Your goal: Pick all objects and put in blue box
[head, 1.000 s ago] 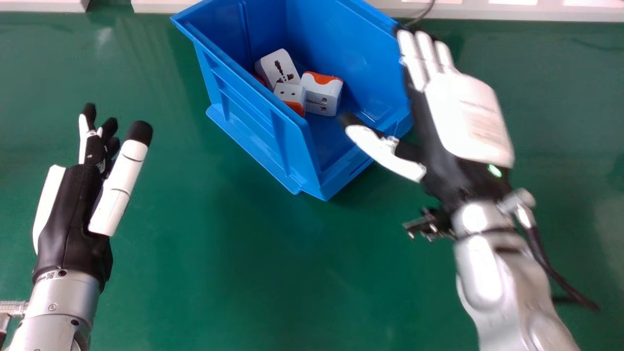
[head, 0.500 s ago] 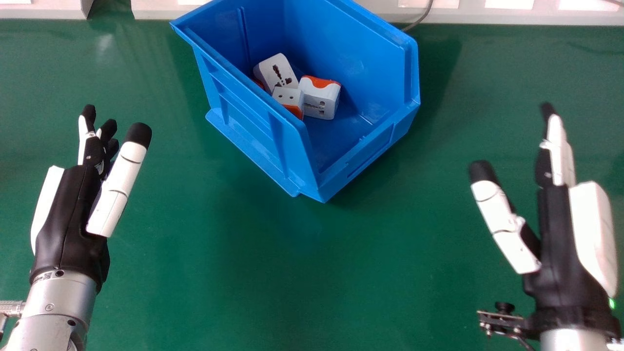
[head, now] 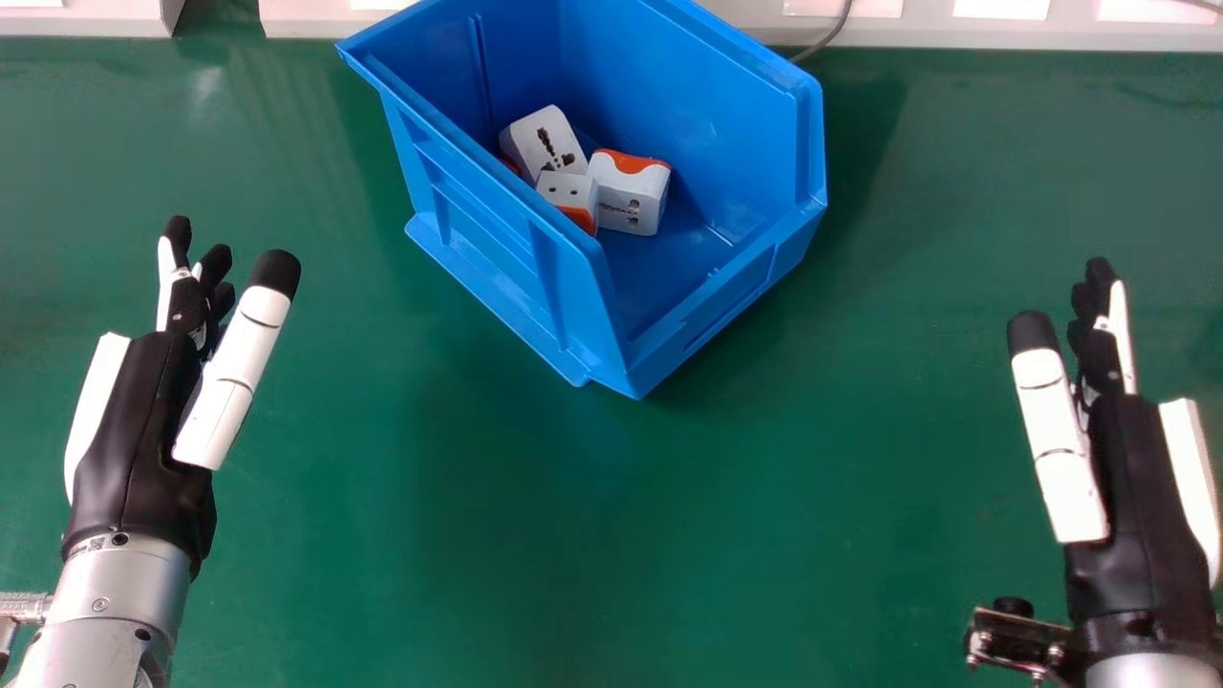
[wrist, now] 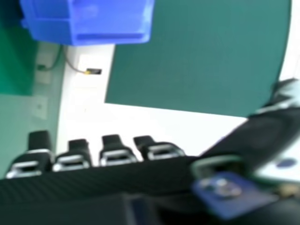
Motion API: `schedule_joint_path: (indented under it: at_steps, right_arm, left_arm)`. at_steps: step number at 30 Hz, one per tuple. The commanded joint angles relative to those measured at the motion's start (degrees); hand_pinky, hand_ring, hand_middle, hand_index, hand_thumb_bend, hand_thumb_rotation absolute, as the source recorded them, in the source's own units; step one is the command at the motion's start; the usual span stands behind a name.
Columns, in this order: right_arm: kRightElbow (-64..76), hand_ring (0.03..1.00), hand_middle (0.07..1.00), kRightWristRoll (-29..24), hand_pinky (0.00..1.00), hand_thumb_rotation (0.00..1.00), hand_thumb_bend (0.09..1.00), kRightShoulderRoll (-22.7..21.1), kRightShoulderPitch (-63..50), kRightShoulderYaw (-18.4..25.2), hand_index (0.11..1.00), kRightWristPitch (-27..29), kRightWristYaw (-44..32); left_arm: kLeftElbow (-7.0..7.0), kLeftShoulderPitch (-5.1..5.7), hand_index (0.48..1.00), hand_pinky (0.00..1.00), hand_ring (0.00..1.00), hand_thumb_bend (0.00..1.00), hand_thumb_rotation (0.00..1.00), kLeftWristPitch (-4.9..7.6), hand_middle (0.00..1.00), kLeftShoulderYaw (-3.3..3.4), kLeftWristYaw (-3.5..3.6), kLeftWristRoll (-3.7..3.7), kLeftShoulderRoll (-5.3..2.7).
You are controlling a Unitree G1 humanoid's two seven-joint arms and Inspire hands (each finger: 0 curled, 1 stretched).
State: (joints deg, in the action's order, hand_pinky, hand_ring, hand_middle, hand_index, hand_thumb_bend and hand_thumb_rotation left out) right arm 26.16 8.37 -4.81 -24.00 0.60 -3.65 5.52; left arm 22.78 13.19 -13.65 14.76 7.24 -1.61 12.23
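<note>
The blue box [head: 497, 239] sits by the far edge of the counter [head: 516, 535], turned so one corner points back toward the robot. It is smooth moulded plastic, its tall side walls ribbed and dropping to a low front lip. Inside, on its floor near the left wall, lie the plug adapters in a loose cluster: a rounded white block [head: 549, 134] tilted up with dark slots, a squarer one [head: 564, 186] with two round holes and orange beneath, and a chunky one [head: 635, 186] with a wavy orange top. A sliver of orange shows beside the tilted block.

The counter has a slightly glossy green surface; along its far edge runs a flat white strip [head: 955, 29] with a thin grey cable [head: 829, 40].

The left hand [head: 143, 420] and right hand [head: 1137, 478], matte black with hard white shells, are over the counter on either side of the box, fingers relaxed, thumbs apart from them.
</note>
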Motion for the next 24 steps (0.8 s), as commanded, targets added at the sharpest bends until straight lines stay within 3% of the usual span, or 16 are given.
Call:
schedule_joint_path:
  at_steps: [1,4,9,14,24]
  right_arm:
    - [2.82,1.0,1.0,-1.67,1.0,1.0,0.426,-0.87,-0.24,1.2,1.0,-0.7,-1.9]
    - [4.3,1.0,1.0,-3.56,1.0,1.0,0.411,-1.76,-0.48,2.59,1.0,-2.09,-4.6]
    - [6.92,1.0,1.0,-6.4,1.0,1.0,0.409,-4.17,-0.58,5.03,1.0,-5.4,-9.0]
    - [6.59,1.0,1.0,-7.6,1.0,1.0,0.388,-6.31,-0.13,7.19,1.0,-7.24,-12.04]
    - [4.16,1.0,1.0,-9.07,0.99,1.0,0.381,-5.81,-0.13,7.72,1.0,-5.43,-13.37]
  left_arm:
    - [-0.09,0.08,1.0,1.0,1.0,0.7,0.86,2.19,1.0,-0.11,-0.44,0.47,0.21]
    - [-0.95,0.61,1.0,1.0,1.0,0.69,0.86,4.09,1.0,-0.41,-0.43,0.84,0.09]
    - [-4.1,1.26,1.0,1.0,1.0,0.65,0.86,9.15,1.0,-0.57,-0.24,1.23,-0.03]
    - [-7.91,0.97,1.0,0.99,1.0,0.62,0.86,13.88,1.0,-0.7,-0.21,1.45,0.12]
    - [-12.67,0.69,1.0,0.98,1.0,0.67,0.85,21.07,1.0,-0.62,0.16,0.16,-0.22]
